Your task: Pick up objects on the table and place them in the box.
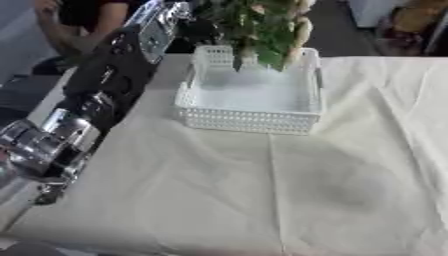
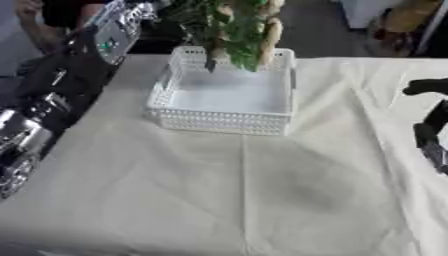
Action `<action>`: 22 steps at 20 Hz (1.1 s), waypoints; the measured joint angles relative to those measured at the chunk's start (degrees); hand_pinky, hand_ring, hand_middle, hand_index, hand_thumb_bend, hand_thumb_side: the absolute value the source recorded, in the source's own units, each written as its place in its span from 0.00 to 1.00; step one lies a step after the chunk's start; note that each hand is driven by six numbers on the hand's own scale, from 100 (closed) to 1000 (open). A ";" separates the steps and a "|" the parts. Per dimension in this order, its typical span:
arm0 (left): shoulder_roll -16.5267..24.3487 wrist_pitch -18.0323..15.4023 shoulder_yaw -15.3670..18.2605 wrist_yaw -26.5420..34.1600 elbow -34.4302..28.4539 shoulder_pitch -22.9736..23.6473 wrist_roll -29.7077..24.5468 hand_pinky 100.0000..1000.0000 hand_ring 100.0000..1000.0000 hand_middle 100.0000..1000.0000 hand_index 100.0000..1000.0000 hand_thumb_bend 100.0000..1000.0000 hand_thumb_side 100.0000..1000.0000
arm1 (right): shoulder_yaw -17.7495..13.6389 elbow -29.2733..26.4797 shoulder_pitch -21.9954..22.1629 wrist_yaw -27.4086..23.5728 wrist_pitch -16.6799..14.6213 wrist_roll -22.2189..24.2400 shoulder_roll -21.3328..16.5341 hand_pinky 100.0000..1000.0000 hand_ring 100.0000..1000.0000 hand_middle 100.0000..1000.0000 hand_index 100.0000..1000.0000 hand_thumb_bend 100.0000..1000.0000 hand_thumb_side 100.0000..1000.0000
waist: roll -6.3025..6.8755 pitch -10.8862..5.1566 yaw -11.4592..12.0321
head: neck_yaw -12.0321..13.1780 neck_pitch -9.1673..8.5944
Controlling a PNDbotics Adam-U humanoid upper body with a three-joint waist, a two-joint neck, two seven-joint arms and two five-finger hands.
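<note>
The left arm holds a leafy sprig (image 1: 262, 25) over the white basket (image 1: 249, 120) (light, floppy; best pinched by its stem); its fingers are hidden, while the right hand (image 2: 430, 135) idles, fingers unclear.

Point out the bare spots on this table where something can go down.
The cream cloth in front of the white basket lies bare. The strip right of the basket is free too. The left edge is crowded by the left arm; leafy stems hang over the basket's back.
</note>
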 measured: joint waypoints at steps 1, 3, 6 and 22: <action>-0.24 -0.12 -0.22 -0.05 0.07 0.18 -0.12 0.00 0.00 0.00 0.06 0.00 0.30 | 0.02 0.00 0.00 -0.01 -0.01 0.00 0.00 0.47 0.48 0.82 0.93 0.00 0.24 | -0.01 0.01 -0.03 | 0.01 0.00; -0.81 -0.37 -0.73 -0.88 0.09 0.79 -0.35 0.00 0.00 0.00 0.07 0.00 0.29 | 0.15 0.00 -0.01 -0.02 -0.03 -0.01 0.00 0.47 0.48 0.82 0.93 0.00 0.24 | -0.01 0.02 -0.14 | 0.03 0.00; -2.02 -0.82 -1.68 -4.62 0.18 2.02 -0.60 0.00 0.00 0.00 0.11 0.00 0.26 | 0.36 0.00 -0.03 -0.11 -0.16 -0.06 0.01 0.47 0.48 0.82 0.93 0.00 0.23 | -0.06 0.17 -0.38 | 0.32 0.00; -7.39 -5.31 0.18 -33.25 6.82 6.94 -6.35 0.95 1.00 1.00 1.00 0.78 1.00 | 1.04 -0.01 -0.58 -0.21 -0.52 -0.03 0.52 0.47 0.48 0.82 0.94 0.00 0.23 | -0.44 0.82 -1.33 | 1.76 0.00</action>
